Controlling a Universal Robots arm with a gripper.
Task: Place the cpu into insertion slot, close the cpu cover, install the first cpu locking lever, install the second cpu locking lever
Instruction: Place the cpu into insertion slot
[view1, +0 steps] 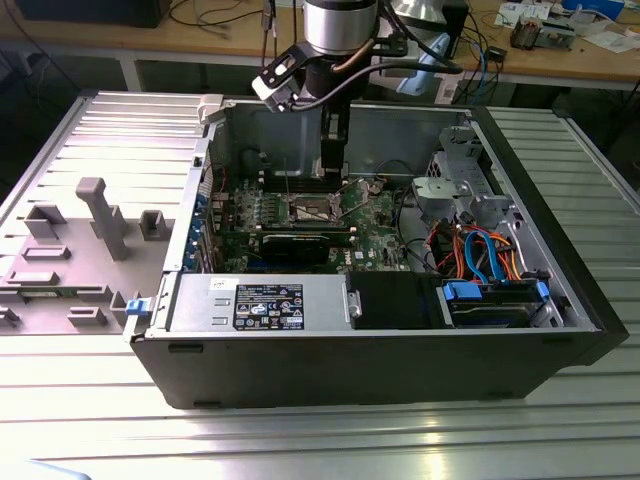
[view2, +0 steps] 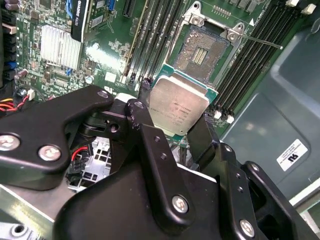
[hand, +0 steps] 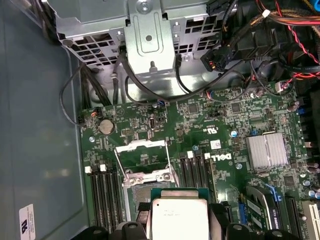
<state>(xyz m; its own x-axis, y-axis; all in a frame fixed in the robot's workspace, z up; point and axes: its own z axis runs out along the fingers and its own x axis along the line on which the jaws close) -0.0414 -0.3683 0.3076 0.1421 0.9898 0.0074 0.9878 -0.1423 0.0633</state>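
Second wrist view: gripper (view2: 170, 122), jaws clenched on the cpu (view2: 179, 106), near the insertion slot (view2: 200, 52); memory slots (view2: 150, 30) flank it.

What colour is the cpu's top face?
Silver-grey; the cpu shows best in the second wrist view.

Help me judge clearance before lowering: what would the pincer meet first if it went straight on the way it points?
Probably the open socket: the pincer, shut on the chip, points down at it, nothing between. How squarely they line up is unclear.
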